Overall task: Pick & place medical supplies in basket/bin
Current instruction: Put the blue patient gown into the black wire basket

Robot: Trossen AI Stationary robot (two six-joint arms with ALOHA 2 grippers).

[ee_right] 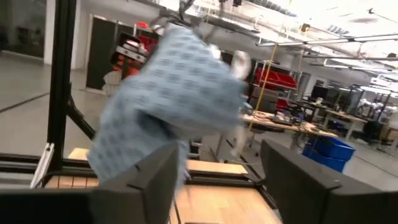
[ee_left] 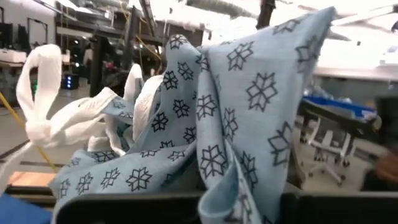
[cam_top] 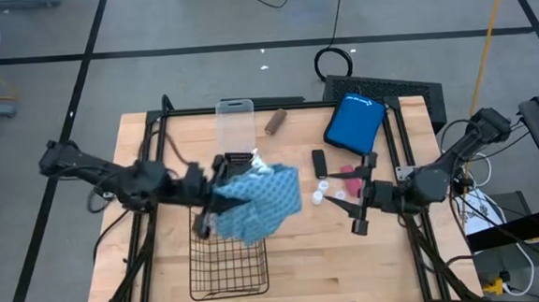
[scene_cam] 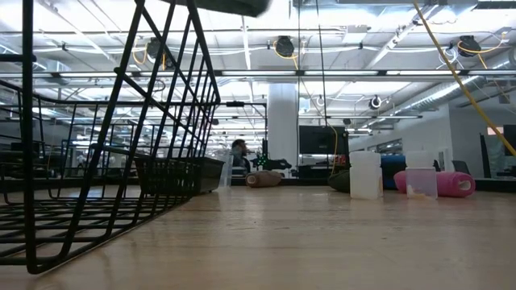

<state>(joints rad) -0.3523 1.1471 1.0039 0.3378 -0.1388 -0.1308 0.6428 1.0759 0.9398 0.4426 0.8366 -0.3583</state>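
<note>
While left end effector (cam_top: 218, 199) clamps teal cloth (cam_top: 265, 200), right end effector (cam_top: 362, 194) gapes wide

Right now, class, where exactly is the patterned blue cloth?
In the high view the cloth hangs near the table's middle, gripped by the left pincer over the wire basket's far end, left of the white-capped vials.

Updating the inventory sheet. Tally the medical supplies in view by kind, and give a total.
Teal cloth: 1
Rolls: 2, a pink roll and a brown roll
White-capped vials: 3, as far as the high view shows
Black block: 1
Blue pouch: 1
Total: 8
</note>
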